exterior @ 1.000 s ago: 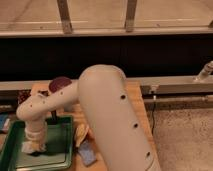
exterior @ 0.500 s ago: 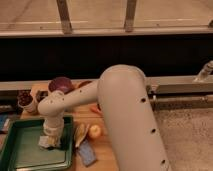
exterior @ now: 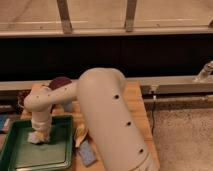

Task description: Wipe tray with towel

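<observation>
A green tray (exterior: 20,157) lies on the wooden table at the lower left. A small white towel (exterior: 36,137) lies crumpled on the tray's far part. My gripper (exterior: 42,131) points down onto the towel and is shut on it, pressing it against the tray floor. The big white arm (exterior: 107,115) arches over the table from the right and hides much of the table top.
A dark red bowl (exterior: 60,83) and a smaller bowl (exterior: 22,98) stand behind the tray. A yellowish item (exterior: 81,133) and a blue sponge (exterior: 88,153) lie just right of the tray. A blue object (exterior: 4,123) is at the left edge. A dark wall and a rail are behind.
The gripper and the towel have slid a little to the left and further back on the tray. The arm's bulk has swung back to the left.
</observation>
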{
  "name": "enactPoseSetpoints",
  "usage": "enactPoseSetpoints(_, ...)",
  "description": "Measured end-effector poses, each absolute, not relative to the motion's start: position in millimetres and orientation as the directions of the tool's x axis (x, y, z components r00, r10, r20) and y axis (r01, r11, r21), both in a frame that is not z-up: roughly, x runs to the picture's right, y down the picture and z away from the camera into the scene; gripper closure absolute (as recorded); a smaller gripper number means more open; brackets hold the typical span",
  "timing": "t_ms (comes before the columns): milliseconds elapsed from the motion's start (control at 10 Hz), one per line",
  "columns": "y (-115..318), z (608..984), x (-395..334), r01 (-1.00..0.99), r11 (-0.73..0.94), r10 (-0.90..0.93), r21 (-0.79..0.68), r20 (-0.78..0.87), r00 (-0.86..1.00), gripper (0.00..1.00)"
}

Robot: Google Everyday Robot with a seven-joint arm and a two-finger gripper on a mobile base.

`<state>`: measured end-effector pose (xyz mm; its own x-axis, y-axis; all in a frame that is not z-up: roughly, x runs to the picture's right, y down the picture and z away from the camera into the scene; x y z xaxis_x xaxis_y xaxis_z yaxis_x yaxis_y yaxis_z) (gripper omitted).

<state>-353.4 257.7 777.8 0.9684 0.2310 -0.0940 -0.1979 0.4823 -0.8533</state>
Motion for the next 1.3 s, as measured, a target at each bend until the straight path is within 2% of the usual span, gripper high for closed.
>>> enactPoseSetpoints(300, 253, 778, -408, -0.081, 0.507, 0.145, -0.858, -0.008, 0.989, 1.00)
enactPoseSetpoints(600, 272, 754, -435, -0.028, 0.513, 0.108, -0.858, 0.033, 0.994, 1.00)
enactPoseSetpoints(900, 281, 740, -403, -0.091, 0.511, 0.147, -0.855, -0.018, 0.989, 1.00)
enactPoseSetpoints(1300, 298, 719, -314, -0.234, 0.498, 0.223, -0.835, -0.138, 0.965, 1.00)
